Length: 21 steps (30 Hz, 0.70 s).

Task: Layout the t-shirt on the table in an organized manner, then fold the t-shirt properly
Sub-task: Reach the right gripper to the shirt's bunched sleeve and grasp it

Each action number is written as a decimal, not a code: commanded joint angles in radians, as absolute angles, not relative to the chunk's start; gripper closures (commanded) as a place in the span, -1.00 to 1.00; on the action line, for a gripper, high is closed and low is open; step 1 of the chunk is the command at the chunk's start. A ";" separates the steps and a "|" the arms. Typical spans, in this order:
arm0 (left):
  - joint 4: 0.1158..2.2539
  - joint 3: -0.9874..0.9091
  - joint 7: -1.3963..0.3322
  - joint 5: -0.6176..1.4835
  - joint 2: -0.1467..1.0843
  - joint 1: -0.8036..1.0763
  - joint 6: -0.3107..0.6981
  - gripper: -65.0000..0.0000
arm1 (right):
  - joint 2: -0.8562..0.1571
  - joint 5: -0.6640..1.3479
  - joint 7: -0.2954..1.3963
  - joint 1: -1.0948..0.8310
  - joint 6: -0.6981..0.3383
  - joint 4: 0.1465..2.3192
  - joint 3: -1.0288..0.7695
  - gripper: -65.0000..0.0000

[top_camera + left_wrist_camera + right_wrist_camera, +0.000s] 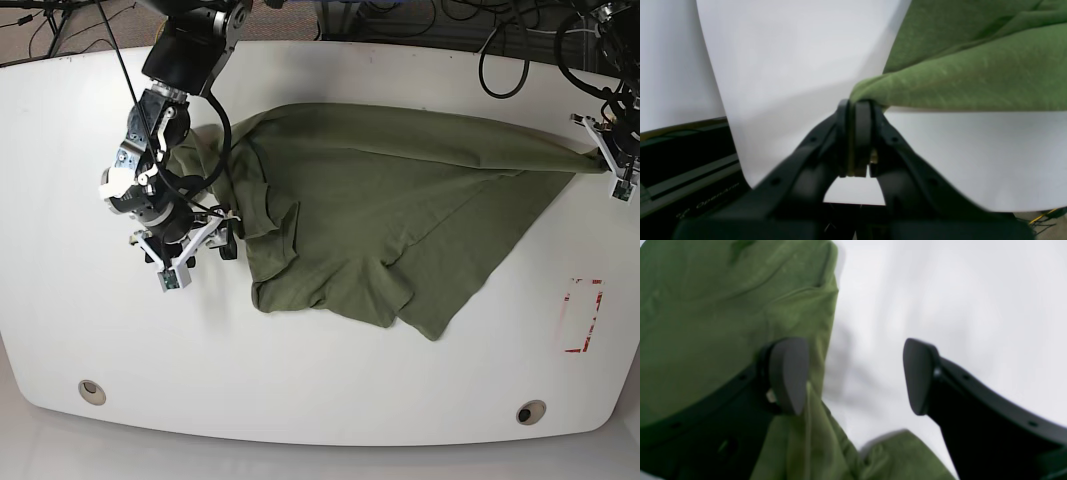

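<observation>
Base view: t-shirt bunched mid-table, stretched toward the right edge. Left gripper clamped on its corner; right gripper wide apart, empty. Risk: corner slipping under tension.

You see the t-shirt as soft, matt olive cloth with a faintly fuzzy weave, creased in folds. The tabletop looks smooth, glossy white. The left tool and right tool show matt black plastic, their pads dull grey.
</observation>
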<state>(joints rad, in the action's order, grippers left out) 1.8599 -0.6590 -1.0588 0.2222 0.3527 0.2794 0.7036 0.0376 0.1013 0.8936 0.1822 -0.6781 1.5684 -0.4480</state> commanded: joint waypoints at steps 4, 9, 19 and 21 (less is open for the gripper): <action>1.876 -0.670 -1.049 0.223 0.372 0.272 0.698 1.00 | 0.027 0.120 0.866 0.282 -0.680 1.468 -0.447 -0.31; 1.876 -0.665 -1.049 0.223 0.371 0.272 0.698 1.00 | 0.028 0.122 0.837 0.344 -0.680 1.374 -0.447 -0.31; 1.876 -0.662 -1.049 0.223 0.371 0.272 0.698 1.00 | 0.028 0.120 0.754 0.460 -0.680 1.141 -0.447 -0.31; 1.876 -0.662 -1.049 0.223 0.371 0.272 0.698 1.00 | 0.027 0.120 0.739 0.476 -0.680 1.099 -0.447 -0.31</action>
